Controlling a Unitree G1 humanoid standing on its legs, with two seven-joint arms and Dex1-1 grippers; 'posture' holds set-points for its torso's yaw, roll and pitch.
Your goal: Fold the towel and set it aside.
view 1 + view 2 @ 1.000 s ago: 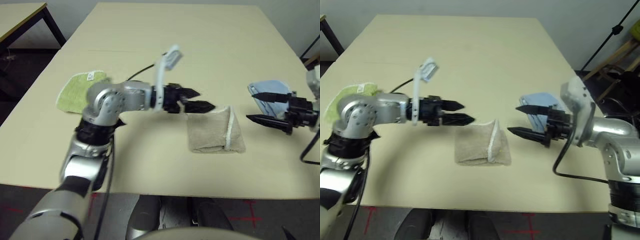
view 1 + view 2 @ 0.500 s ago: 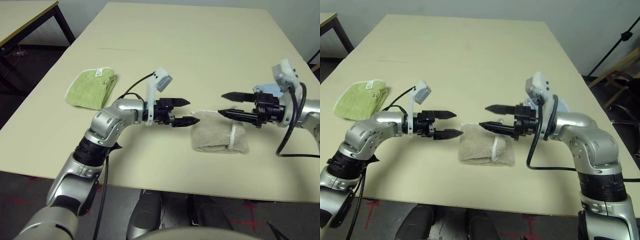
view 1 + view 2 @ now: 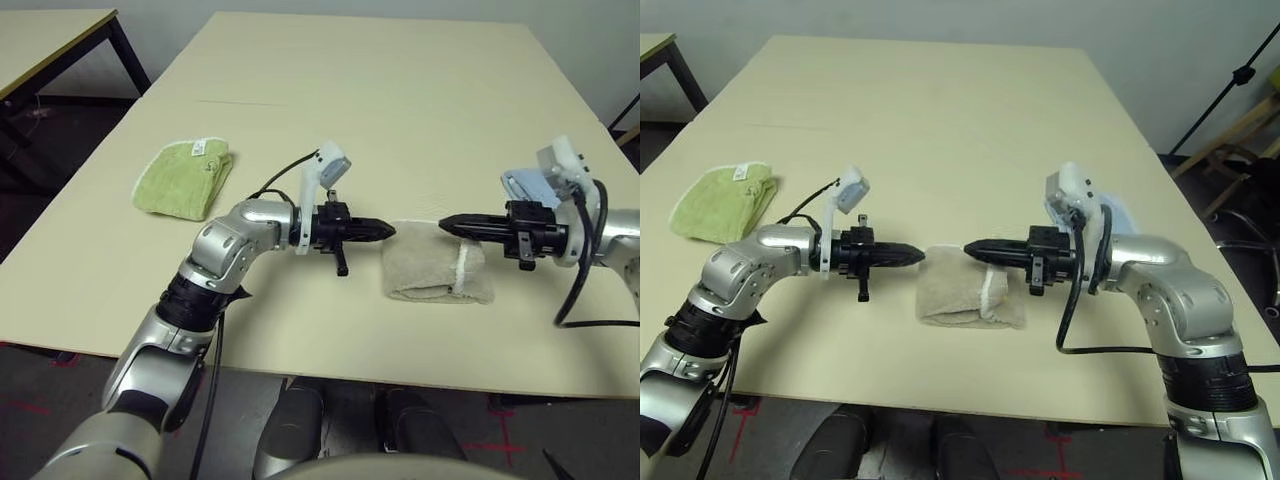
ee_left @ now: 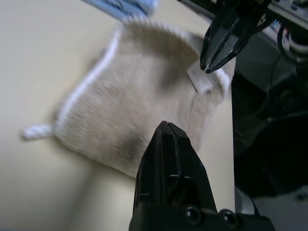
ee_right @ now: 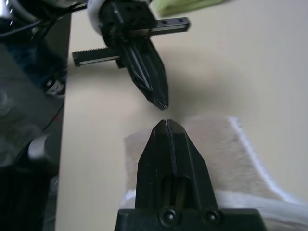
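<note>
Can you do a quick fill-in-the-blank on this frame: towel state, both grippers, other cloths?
1. The beige towel lies ____ on the table.
2. Both the left gripper and the right gripper have their fingers ____.
3. The cloth at the table's left is ____.
4. The light-blue cloth lies beside the ____ arm.

Missing words: folded; shut; lime-green; right

We're looking at a pale beige table. Lying on it: the towel, folded, near the front edge; a folded lime-green towel off to the left; a light-blue cloth sitting at the right.
</note>
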